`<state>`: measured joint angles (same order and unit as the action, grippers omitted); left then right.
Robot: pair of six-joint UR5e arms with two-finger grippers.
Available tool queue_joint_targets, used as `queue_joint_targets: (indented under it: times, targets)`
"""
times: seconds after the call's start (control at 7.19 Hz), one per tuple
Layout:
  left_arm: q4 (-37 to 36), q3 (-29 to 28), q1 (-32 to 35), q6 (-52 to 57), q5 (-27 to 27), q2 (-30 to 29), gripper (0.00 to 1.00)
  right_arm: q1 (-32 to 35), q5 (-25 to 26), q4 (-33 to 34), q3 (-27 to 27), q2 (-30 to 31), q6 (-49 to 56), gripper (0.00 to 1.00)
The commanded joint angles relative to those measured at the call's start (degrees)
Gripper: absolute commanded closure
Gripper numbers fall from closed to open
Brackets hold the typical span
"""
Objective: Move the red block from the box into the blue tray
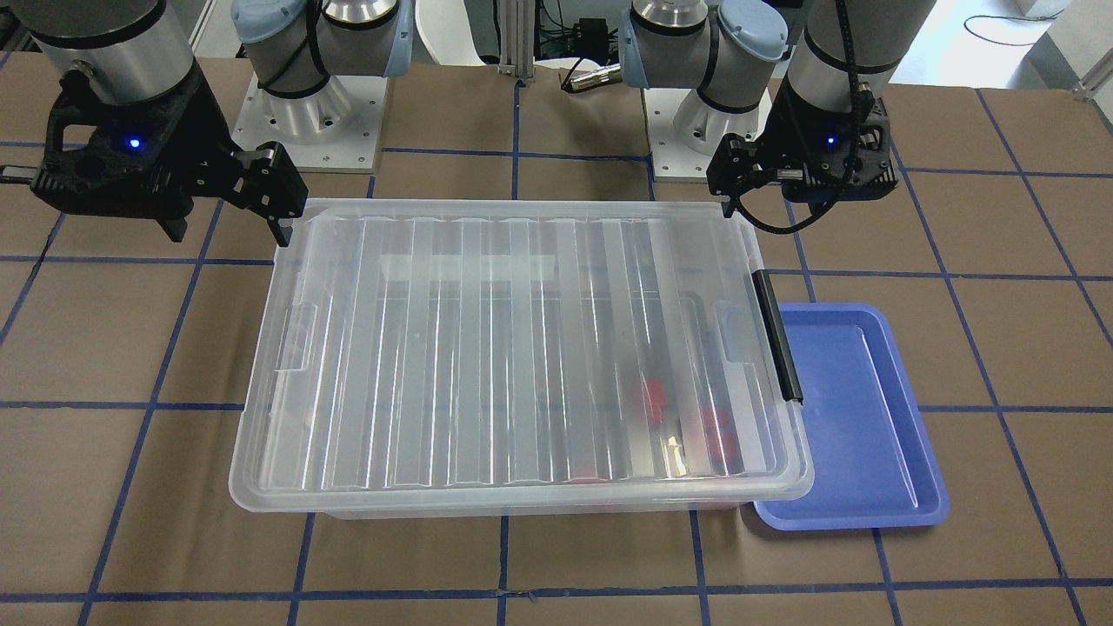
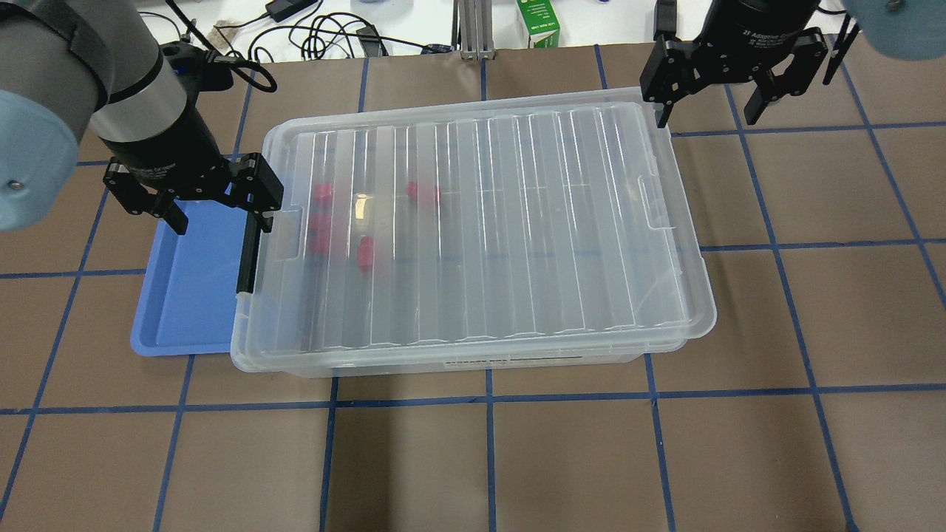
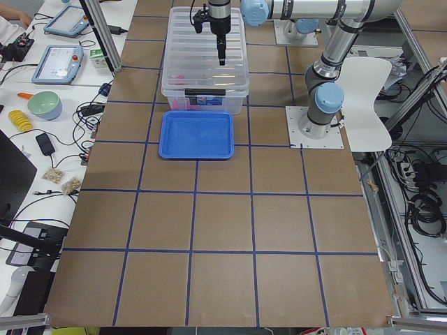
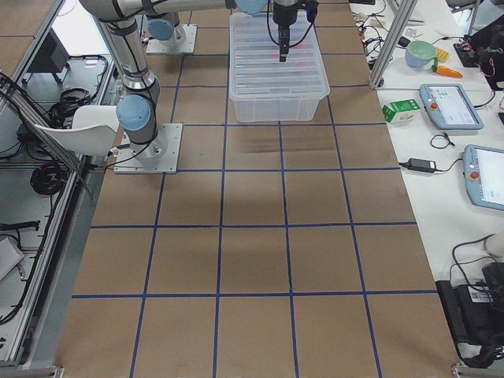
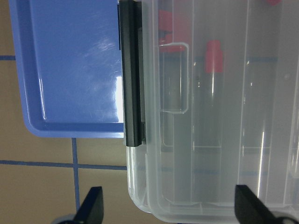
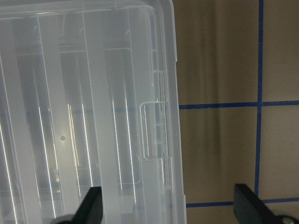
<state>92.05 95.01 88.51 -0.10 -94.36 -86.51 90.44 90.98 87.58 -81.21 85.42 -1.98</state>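
Red blocks (image 2: 423,193): looked blurry inside shut box (image 2: 517,222).
Blue tray (image 2: 185,295): one edge hid under box.
Left end effector (image 2: 219,216), right end effector (image 2: 708,114): spread wide, empty.

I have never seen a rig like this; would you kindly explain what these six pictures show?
Two robot arms work at a brown table. Each ends in a two-finger gripper; the left gripper and right gripper are both open, holding nothing. One picture faces the robot, one looks over its shoulders, two look along the table from its ends, two come from wrist cameras. On the table stands a clear box, lid on, red blocks inside; an empty blue tray lies beside its latch end.
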Motion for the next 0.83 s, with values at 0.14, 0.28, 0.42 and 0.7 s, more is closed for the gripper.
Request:
queue_joint_targets:
  times: [0.14,0.28,0.42,0.7]
  targets:
    - [0.0,0.0,-0.2,0.3,-0.2,0.1,0.0,-0.1,0.0,0.3,0.0,-0.1,0.3,0.0]
    - [0.0,-0.1,-0.3,0.3,-0.2,0.1,0.0,-0.1,0.0,0.3,0.0,-0.2,0.4,0.0]
    - [0.0,-0.1,-0.2,0.3,-0.2,0.2,0.0,-0.3,-0.1,0.4,0.0,-0.2,0.5,0.0]
    - [0.1,0.0,-0.2,0.3,-0.3,0.3,0.0,-0.9,-0.2,0.8,-2.2,-0.3,5.6,0.0]
